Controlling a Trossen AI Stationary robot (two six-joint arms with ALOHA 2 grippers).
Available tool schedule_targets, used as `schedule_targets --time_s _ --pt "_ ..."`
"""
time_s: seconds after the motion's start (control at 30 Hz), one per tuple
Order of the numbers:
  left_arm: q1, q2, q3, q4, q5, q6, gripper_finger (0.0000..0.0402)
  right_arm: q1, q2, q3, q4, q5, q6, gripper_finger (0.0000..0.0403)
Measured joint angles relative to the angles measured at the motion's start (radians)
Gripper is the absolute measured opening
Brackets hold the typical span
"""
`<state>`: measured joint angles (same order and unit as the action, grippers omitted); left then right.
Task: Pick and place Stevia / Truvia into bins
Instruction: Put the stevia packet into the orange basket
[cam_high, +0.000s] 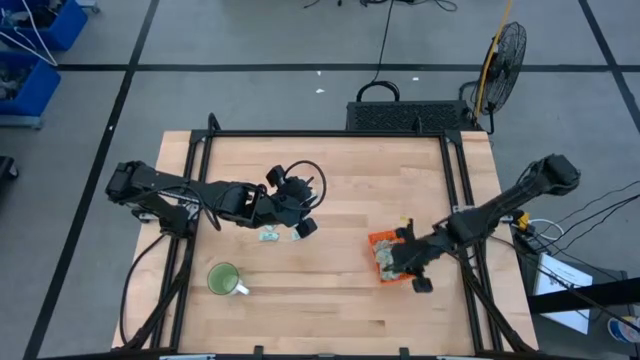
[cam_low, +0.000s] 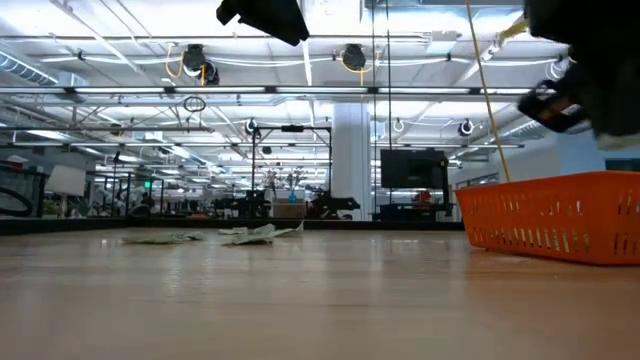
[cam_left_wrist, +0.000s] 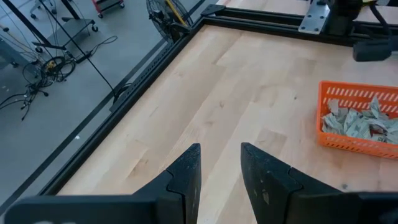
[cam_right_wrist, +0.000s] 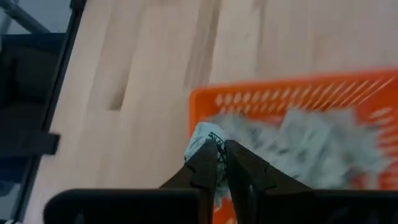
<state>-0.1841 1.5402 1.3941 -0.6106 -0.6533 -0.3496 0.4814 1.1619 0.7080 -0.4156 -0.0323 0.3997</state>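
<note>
Orange tray (cam_high: 383, 262) holds sachets beneath the right tool (cam_right_wrist: 221, 167) pinching a sachet (cam_right_wrist: 204, 138); left tool (cam_left_wrist: 219, 163) spread.

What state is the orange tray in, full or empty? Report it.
Partly filled: the orange tray holds a heap of pale sachets, and the right claw holds another sachet at its rim.

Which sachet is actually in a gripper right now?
The crumpled sachet pinched between the right gripper fingers, above the orange tray. The others lie loose in the tray or on the table under the left gripper, which is open and empty.
</note>
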Motion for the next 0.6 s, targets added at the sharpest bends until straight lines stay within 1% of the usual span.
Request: schedule_targets --time_s 0.1,0.27,0.43,0.53,0.6 --pt "0.0 0.0 0.0 0.0 0.0 -0.001 0.012 0.045 -0.013 -0.058 0.025 0.002 0.076 0.0037" --pt "0.0 0.0 0.0 0.002 0.0 0.0 0.012 0.056 -0.015 -0.114 0.099 0.007 0.088 0.0056" --pt "0.0 0.0 0.0 0.003 0.0 -0.011 0.012 0.055 -0.015 -0.118 0.136 0.013 0.014 0.008" --pt "0.0 0.0 0.0 0.003 0.0 -0.019 0.012 0.049 -0.015 -0.118 0.135 0.061 -0.016 0.0093" --pt "0.0 0.0 0.0 0.003 0.0 -0.02 0.012 0.041 -0.015 -0.118 0.135 0.068 -0.032 0.01"
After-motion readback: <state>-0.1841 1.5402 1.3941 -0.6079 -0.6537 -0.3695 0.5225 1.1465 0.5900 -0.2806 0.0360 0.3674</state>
